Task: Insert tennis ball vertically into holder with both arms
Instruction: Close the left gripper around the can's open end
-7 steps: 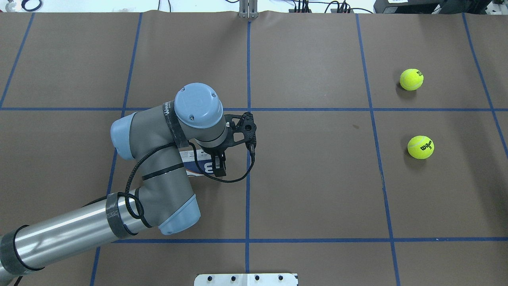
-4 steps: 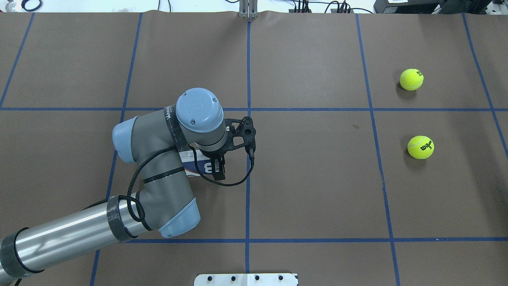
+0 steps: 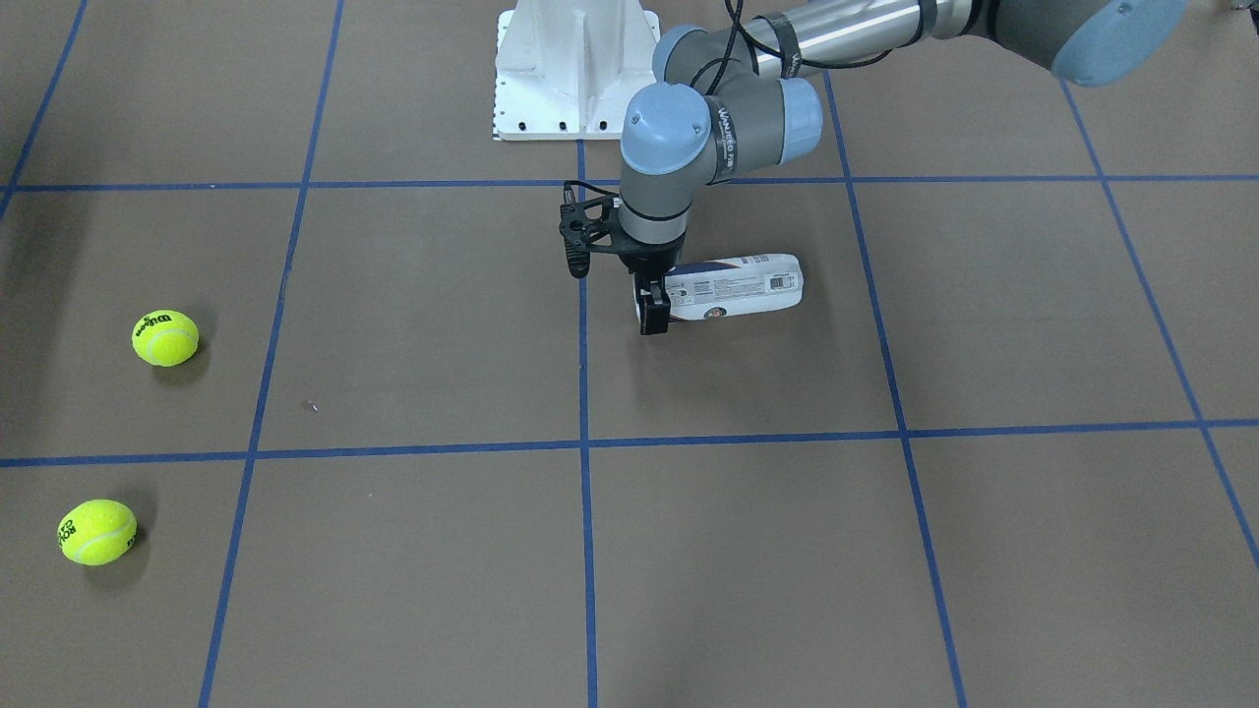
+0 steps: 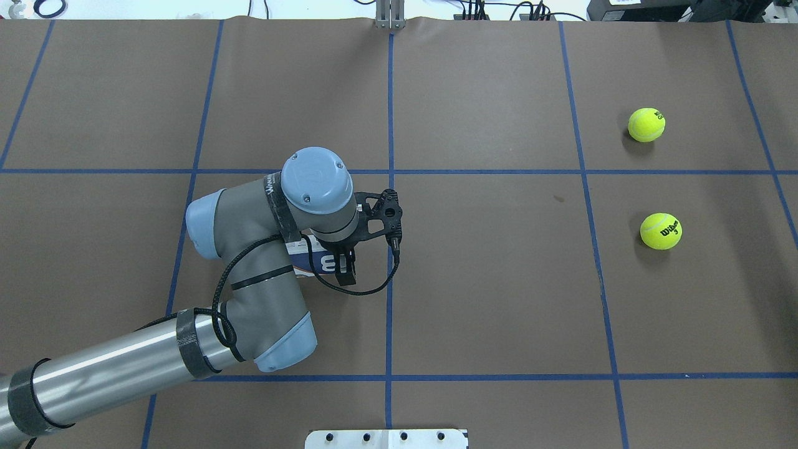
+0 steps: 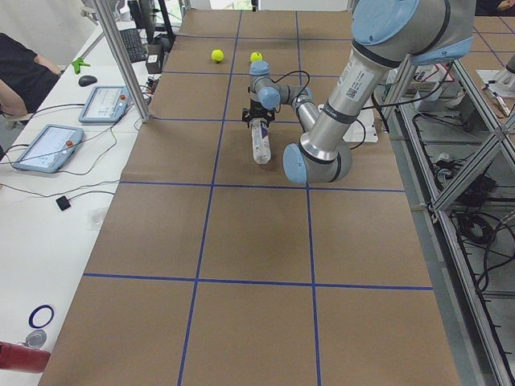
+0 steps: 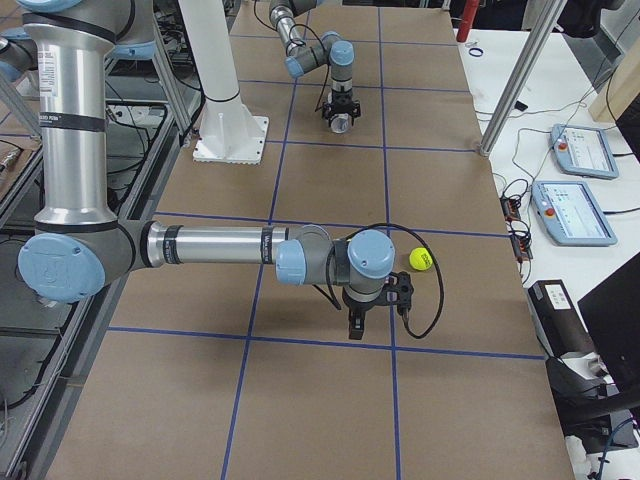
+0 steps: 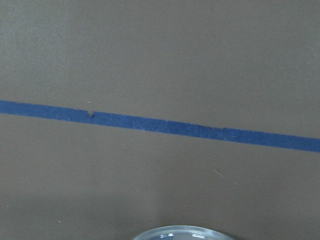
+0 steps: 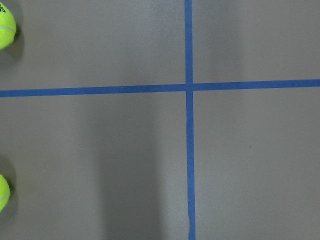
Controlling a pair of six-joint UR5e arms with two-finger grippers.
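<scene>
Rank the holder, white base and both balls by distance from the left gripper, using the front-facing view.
1. Holder, lying on its side right at the left gripper.
2. White base, top centre, on the robot's side.
3. Upper ball, far left.
4. Lower ball, lower left corner.

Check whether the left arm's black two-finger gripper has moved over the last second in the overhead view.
Yes, slightly. The black left gripper has shifted toward the view's bottom edge, farther from the horizontal blue tape line.

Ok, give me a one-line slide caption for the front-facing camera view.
Left hand at one end of the holder lying on its side; two tennis balls rest far off.
</scene>
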